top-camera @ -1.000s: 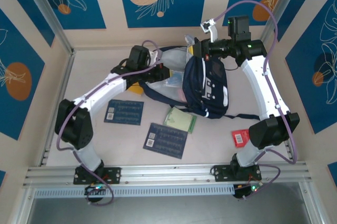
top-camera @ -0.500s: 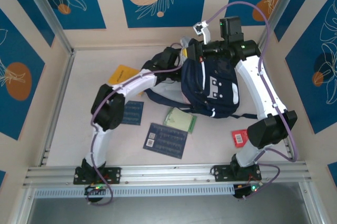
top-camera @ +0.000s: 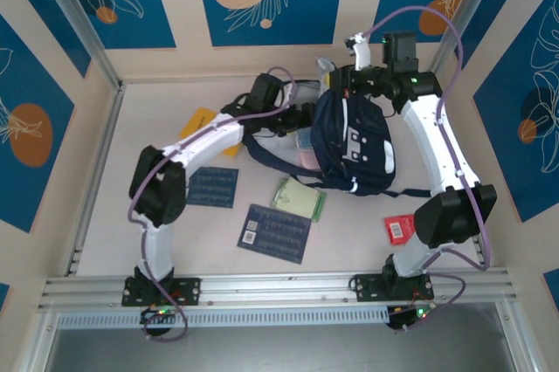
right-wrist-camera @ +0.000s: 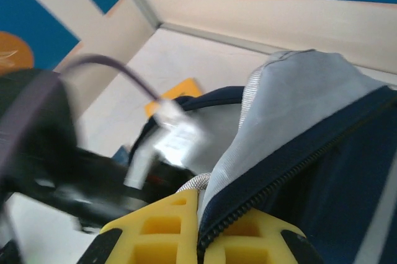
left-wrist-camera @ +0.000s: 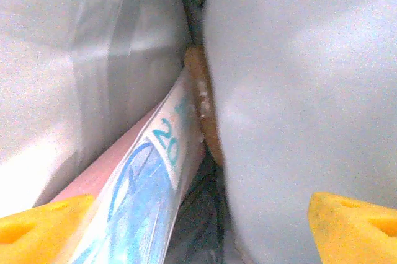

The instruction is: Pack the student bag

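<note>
Since a sec ago the L arm [top-camera: 210, 141] has swung from left of the student bag [top-camera: 358, 145] into its mouth, and the L claw [left-wrist-camera: 198, 227], pressed together then, now stands spread. The bag has shifted only a little under the R claw [right-wrist-camera: 201, 233].

L claw: yellow fingertips [left-wrist-camera: 43, 217] wide apart at the bottom corners of the wrist view, gripping nothing. Btwn them, inside the bag, a blue-and-white booklet [left-wrist-camera: 146, 196] w/ a "20" printed on it leans against a pink flat item [left-wrist-camera: 105, 171]. Grey lining [left-wrist-camera: 298, 90] walls both sides.

R claw: pinched on the bag's top edge by the zip, grey lining and navy fabric squeezed btwn the two yellow fingers [right-wrist-camera: 155, 227].

Bag sits at the far centre-right of the tabletop [top-camera: 148, 127], front w/ white stripes facing right, mouth open toward the L arm, a strap trailing near-right.

Loose on the tabletop:
- yellow flat item [top-camera: 199, 120], left of the bag, just beside the L arm
- 2 dark blue cards [top-camera: 210, 187] and [top-camera: 275, 232], near-left of the bag
- green pad [top-camera: 298, 198], just near of the bag
- red packet [top-camera: 397, 229], by the R arm's elbow
</note>
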Motion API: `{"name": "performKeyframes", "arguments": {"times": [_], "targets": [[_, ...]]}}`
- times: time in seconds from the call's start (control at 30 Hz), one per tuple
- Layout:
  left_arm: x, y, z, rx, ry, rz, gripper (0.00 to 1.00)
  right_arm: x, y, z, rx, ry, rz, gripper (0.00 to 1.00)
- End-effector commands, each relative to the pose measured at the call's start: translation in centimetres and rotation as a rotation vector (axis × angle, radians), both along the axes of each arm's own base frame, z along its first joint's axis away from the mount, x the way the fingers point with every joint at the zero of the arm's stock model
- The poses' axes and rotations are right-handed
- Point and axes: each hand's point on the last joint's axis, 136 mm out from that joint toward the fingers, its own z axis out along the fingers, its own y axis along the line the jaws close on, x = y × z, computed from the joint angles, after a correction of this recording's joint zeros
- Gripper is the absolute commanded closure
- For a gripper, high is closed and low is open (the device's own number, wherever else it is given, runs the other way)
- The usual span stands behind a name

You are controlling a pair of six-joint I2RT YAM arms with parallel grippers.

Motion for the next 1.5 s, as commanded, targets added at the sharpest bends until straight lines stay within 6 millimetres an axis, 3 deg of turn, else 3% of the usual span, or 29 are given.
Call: {"name": "performKeyframes", "arguments": {"times": [0.0, 0.23, 0.4, 0.57, 0.8, 0.87, 0.97, 1.07, 1.23, 1.3, 1.47], "targets": [[-1.6, 1.9, 4.1, 0.013, -0.091, -0.022, 0.09, 1.6, -4.5, 2.9, -0.014, -0.131, -0.160, 1.00], [-4.0, 4.3, 6.4, 0.055, -0.146, -0.028, 0.02, 3.2, -9.0, 2.9, -0.006, -0.115, -0.311, 1.00], [-5.5, 5.3, 7.9, 0.044, -0.177, -0.037, 0.01, 3.7, -9.3, 3.0, -0.006, -0.108, -0.310, 1.00], [-6.6, 7.0, 8.7, 0.076, -0.216, -0.019, 0.00, 3.7, -6.5, 1.1, -0.004, -0.078, -0.216, 1.00], [-7.9, 9.3, 8.4, 0.096, -0.234, 0.021, 0.00, 3.4, 0.9, -4.8, -0.110, -0.002, -0.047, 1.00], [-8.2, 9.8, 8.2, 0.105, -0.235, 0.031, 0.00, 3.4, 2.1, -6.5, -0.126, 0.033, -0.039, 0.90], [-8.7, 10.6, 7.9, 0.121, -0.238, 0.037, 0.00, 3.6, 2.6, -8.5, -0.177, 0.071, -0.078, 0.67], [-9.4, 11.1, 7.5, 0.133, -0.242, 0.031, 0.00, 3.3, 1.9, -8.2, -0.227, 0.074, -0.164, 0.55], [-10.7, 11.7, 6.1, 0.139, -0.223, 0.014, 0.00, 0.5, -0.6, -5.3, -0.263, 0.029, -0.350, 0.55], [-11.3, 11.8, 5.4, 0.136, -0.214, 0.007, 0.00, -1.4, -2.0, -5.8, -0.213, 0.081, -0.475, 0.61], [-12.5, 12.1, 3.8, 0.158, -0.212, -0.017, 0.00, -9.3, -4.9, -13.5, -0.178, 0.412, -0.652, 0.80]]}}
